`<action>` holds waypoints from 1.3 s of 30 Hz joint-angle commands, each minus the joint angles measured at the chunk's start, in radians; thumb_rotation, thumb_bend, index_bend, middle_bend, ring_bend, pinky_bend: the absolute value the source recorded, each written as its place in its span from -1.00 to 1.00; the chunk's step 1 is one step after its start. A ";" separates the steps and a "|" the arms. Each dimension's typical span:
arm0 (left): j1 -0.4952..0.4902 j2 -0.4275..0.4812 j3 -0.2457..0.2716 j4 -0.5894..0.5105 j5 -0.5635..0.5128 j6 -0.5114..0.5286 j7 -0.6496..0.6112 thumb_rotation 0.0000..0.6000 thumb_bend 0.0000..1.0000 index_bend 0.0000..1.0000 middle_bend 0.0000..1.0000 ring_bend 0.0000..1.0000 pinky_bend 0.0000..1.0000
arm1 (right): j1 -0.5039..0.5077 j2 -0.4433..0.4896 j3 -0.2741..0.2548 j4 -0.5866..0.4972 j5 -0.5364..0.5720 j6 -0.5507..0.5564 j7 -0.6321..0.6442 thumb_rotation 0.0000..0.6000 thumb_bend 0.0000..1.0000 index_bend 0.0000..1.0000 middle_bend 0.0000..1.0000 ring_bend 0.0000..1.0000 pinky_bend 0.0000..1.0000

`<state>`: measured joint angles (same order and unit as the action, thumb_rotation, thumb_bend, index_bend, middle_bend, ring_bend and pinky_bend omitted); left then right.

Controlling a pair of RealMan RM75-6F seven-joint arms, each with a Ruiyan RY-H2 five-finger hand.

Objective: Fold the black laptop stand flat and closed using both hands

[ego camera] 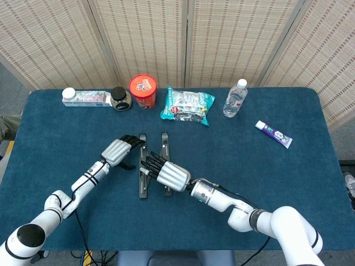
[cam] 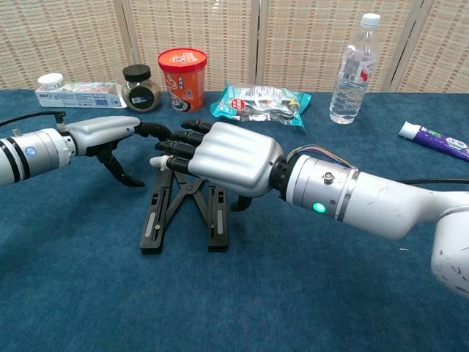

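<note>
The black laptop stand (ego camera: 142, 180) (cam: 152, 224) lies on the blue table with its two rails close together and crossed links between them. My left hand (ego camera: 116, 151) (cam: 110, 132) reaches in from the left. Its fingertips (cam: 163, 133) are at the top of the left rail and its thumb hangs free. My right hand (ego camera: 173, 175) (cam: 233, 158) lies over the right rail (ego camera: 165, 145) and hides its middle. The right fingers spread across the links, and the thumb sits on that rail's outer side. I see no closed grip on either hand.
Along the back edge stand a white box (ego camera: 86, 98), a dark jar (ego camera: 120, 98), a red cup (ego camera: 143, 91), a snack bag (ego camera: 187, 105) and a water bottle (ego camera: 234, 98). A toothpaste tube (ego camera: 273, 133) lies at the right.
</note>
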<state>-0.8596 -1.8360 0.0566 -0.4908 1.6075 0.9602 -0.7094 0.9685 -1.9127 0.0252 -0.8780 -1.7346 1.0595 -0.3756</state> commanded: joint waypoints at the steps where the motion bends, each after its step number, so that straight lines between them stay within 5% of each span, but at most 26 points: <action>1: 0.014 0.020 -0.008 -0.016 -0.014 0.000 0.013 1.00 -0.71 -0.73 -0.64 -0.77 -0.78 | -0.007 0.043 -0.007 -0.053 -0.008 0.018 0.019 1.00 -1.00 -1.00 -1.00 -1.00 -1.00; 15: 0.148 0.224 -0.072 -0.248 -0.125 0.063 0.155 1.00 -0.71 -0.73 -0.64 -0.77 -0.78 | 0.164 0.363 -0.030 -0.398 -0.017 -0.261 0.311 1.00 -1.00 -1.00 -1.00 -1.00 -1.00; 25: 0.224 0.344 -0.106 -0.420 -0.185 0.101 0.246 1.00 -0.71 -0.73 -0.64 -0.77 -0.78 | 0.288 0.351 -0.095 -0.303 -0.139 -0.310 0.443 1.00 -1.00 -1.00 -1.00 -1.00 -1.00; 39: 0.267 0.371 -0.123 -0.433 -0.200 0.102 0.227 1.00 -0.71 -0.73 -0.64 -0.77 -0.78 | 0.356 0.184 -0.168 -0.016 -0.202 -0.300 0.547 1.00 -1.00 -1.00 -1.00 -1.00 -1.00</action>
<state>-0.5950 -1.4662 -0.0649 -0.9255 1.4086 1.0632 -0.4787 1.3128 -1.7081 -0.1313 -0.9186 -1.9302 0.7604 0.1519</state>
